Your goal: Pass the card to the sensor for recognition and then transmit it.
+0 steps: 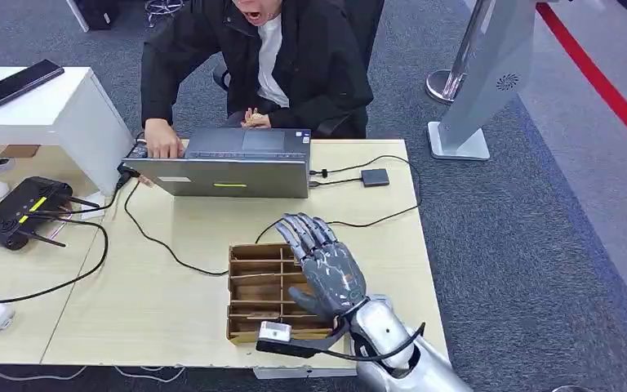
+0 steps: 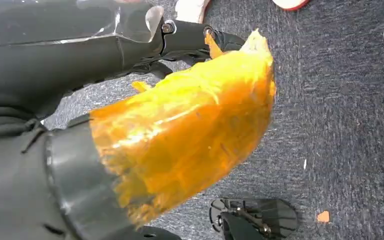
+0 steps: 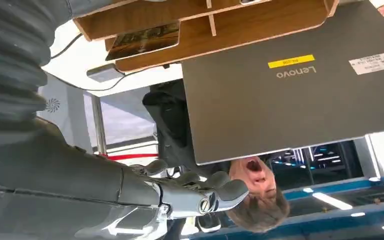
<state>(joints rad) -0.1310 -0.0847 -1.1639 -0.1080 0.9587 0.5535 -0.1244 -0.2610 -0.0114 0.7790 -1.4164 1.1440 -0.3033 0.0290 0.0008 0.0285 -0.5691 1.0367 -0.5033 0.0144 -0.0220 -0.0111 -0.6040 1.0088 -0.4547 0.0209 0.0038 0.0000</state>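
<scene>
1. Hovering over a slotted wooden card rack (image 1: 260,290) at the desk's near edge, the robot's right hand (image 1: 324,265) has its fingers spread apart and holds nothing.
2. From the right wrist view, the same right hand (image 3: 200,195) shows its fingers loosely extended in the air, with the rack (image 3: 220,25) and the lid of a grey Lenovo laptop (image 3: 300,85) beyond them.
3. One card (image 3: 142,40), dark with a printed face, lies flat in a compartment of the rack in the right wrist view; which compartment cannot be told.
4. Beyond the rack on the pale wooden desk (image 1: 171,302), the laptop (image 1: 233,163) stands open toward a person in a black jacket (image 1: 257,57), who has one hand on its keyboard.
5. A small dark box (image 1: 375,177), cabled to the laptop, lies on the desk beyond the rack, just beside the laptop.
6. Well to the side of the rack, a black router (image 1: 20,212) with antennas sits on the adjoining desk, and a dark phone (image 1: 19,82) rests on a white stand beyond it.
7. Seen from the left wrist, the left hand (image 2: 180,130) is wrapped in yellow-orange film above grey carpet; whether its fingers are apart or together cannot be told.
</scene>
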